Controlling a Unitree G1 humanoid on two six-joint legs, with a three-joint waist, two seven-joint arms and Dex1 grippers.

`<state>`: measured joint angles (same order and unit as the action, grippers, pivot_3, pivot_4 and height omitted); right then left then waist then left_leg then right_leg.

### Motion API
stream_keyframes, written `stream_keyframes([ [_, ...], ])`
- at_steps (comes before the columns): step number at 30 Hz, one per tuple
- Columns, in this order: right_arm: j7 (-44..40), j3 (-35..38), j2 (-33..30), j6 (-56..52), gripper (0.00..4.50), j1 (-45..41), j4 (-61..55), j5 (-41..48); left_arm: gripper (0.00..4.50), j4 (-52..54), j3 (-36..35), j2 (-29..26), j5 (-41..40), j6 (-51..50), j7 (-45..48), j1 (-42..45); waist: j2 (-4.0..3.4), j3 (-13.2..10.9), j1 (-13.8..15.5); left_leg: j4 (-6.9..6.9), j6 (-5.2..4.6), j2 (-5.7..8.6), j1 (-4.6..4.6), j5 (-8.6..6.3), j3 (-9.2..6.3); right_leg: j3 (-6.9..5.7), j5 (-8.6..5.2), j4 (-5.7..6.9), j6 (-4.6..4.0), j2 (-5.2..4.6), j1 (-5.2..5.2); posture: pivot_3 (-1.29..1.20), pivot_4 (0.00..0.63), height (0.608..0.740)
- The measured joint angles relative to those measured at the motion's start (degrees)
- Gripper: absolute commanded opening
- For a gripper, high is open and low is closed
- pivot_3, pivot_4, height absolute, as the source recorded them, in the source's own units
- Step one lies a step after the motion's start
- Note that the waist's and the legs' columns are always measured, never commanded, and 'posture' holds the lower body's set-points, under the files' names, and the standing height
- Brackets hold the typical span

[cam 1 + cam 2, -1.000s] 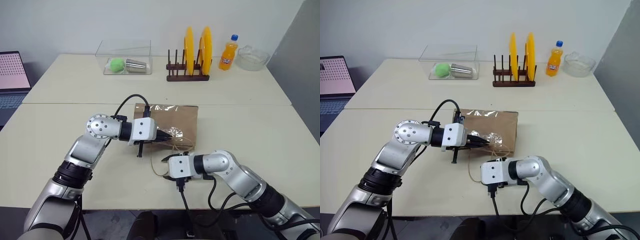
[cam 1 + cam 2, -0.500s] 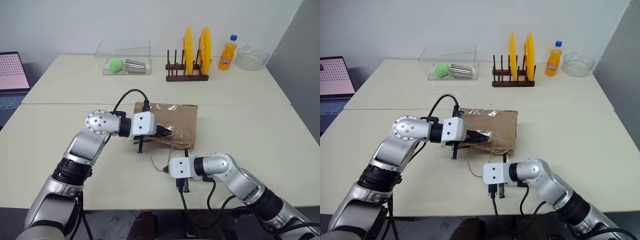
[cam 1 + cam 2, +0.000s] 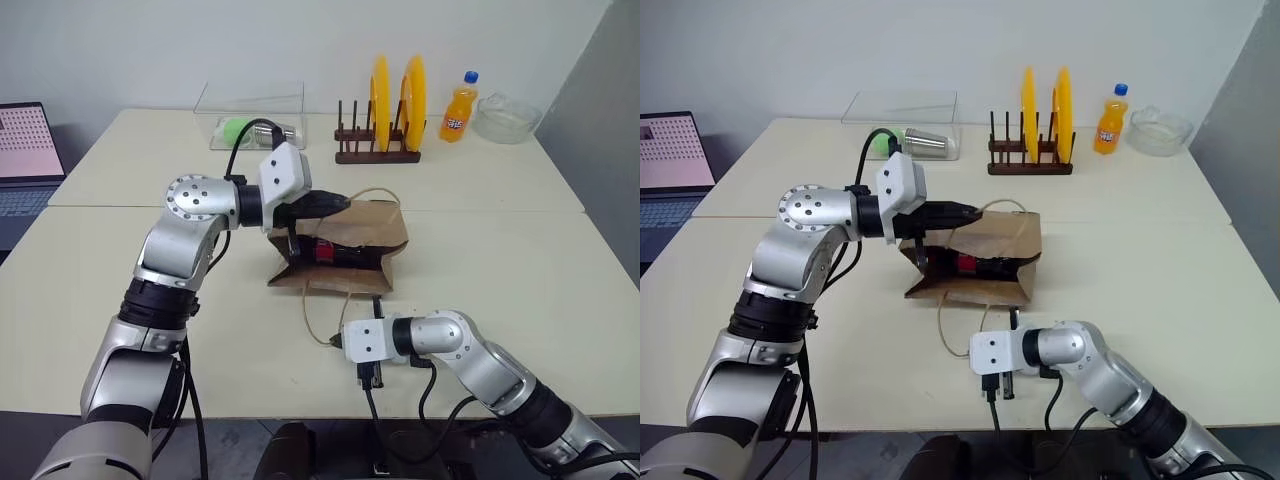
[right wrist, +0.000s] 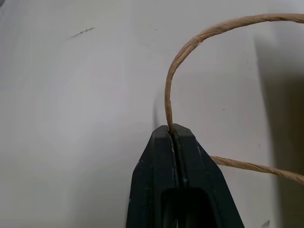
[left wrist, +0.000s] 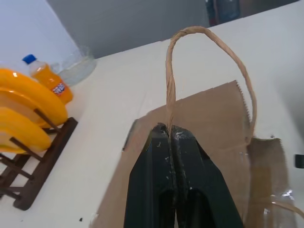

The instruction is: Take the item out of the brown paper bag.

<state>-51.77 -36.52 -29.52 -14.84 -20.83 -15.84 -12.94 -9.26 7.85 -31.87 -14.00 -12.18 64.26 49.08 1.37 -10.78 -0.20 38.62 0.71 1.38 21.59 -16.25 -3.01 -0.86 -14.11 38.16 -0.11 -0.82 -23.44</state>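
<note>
The brown paper bag (image 3: 378,226) lies on the table with its mouth held open toward me. Inside it, lying on its side, is the item (image 3: 335,253), a small dark bottle with a red label. My left gripper (image 3: 345,201) is shut on the bag's upper cord handle (image 5: 209,45) and holds that side of the bag up. Near the table's front edge, my right gripper (image 3: 337,340) is shut on the lower cord handle (image 4: 187,52), which trails from the bag's bottom lip over the table.
Along the back of the table stand a clear box (image 3: 250,115) holding a green ball and a metal cup, a wooden rack with yellow plates (image 3: 388,105), an orange soda bottle (image 3: 457,105) and a glass bowl (image 3: 506,116). A laptop (image 3: 25,150) sits at the far left.
My left gripper has risen with the upper handle, lifting the flat bag's top side so the mouth opens and the bottle shows. The right gripper has closed on the lower handle.
</note>
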Motion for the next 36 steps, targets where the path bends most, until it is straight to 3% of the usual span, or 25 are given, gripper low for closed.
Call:
stream_keyframes([
  [11,0.55,0.77,0.48,0.9,0.02,1.25,-0.82,-1.8,0.0,-9.22,-3.27,0.82,-1.25,0.21,0.12,7.56,0.0,0.02,-0.02,0.11,0.02,0.0,0.04,0.0,0.0,0.01,0.0,0.01,0.0,0.0,0.01,0.0,0.15,0.74],
  [14,0.92,1.61,1.2,0.0,0.6,1.32,-1.09,-1.74,0.0,-9.24,-3.31,0.8,-1.95,0.2,1.77,7.65,0.0,0.02,-0.03,0.12,0.01,0.0,0.03,0.0,-0.01,0.01,0.0,0.07,0.0,0.0,0.01,0.0,0.15,0.74],
  [18,0.54,3.14,0.39,-2.74,1.89,1.56,-3.46,-1.53,0.0,-8.94,-3.4,0.48,-2.65,0.12,3.23,7.66,0.0,0.02,-0.03,0.15,0.01,0.0,0.08,0.0,-0.01,0.01,0.0,0.1,0.0,0.0,-0.04,0.0,0.15,0.74],
  [23,-5.4,9.1,-5.07,-11.57,1.89,2.4,-13.87,5.27,0.0,-5.79,-3.45,-0.27,-2.95,-0.21,4.43,6.59,0.0,0.01,0.04,0.19,0.02,0.01,0.23,0.0,-0.05,-0.01,0.02,0.06,-0.03,-0.02,-0.13,0.0,0.15,0.74],
  [28,-10.6,20.81,-7.65,-25.57,1.89,-1.47,-24.88,20.46,0.0,-3.86,-3.44,-0.28,-3.0,-0.35,5.08,5.16,0.0,0.01,-0.01,0.19,0.0,0.0,0.2,-0.01,-0.09,-0.03,0.01,0.09,0.0,-0.01,-0.12,0.0,0.15,0.74],
  [31,-10.67,26.05,-4.76,-33.43,1.89,-7.51,-25.31,30.11,0.0,-3.81,-3.3,-0.37,-2.81,0.32,5.41,4.93,0.0,0.01,-0.23,0.18,0.0,-0.01,0.17,-0.01,-0.07,-0.02,0.03,0.18,-0.04,-0.01,-0.13,0.0,0.15,0.74],
  [36,-4.83,23.37,-0.16,-34.55,1.89,-15.14,-18.09,30.91,0.0,-4.14,-2.97,-0.36,-2.35,2.18,6.28,4.74,0.0,0.01,-0.18,0.19,0.0,0.04,0.22,-0.01,0.0,0.04,0.13,0.47,-0.21,-0.07,-0.33,0.0,0.15,0.74],
])
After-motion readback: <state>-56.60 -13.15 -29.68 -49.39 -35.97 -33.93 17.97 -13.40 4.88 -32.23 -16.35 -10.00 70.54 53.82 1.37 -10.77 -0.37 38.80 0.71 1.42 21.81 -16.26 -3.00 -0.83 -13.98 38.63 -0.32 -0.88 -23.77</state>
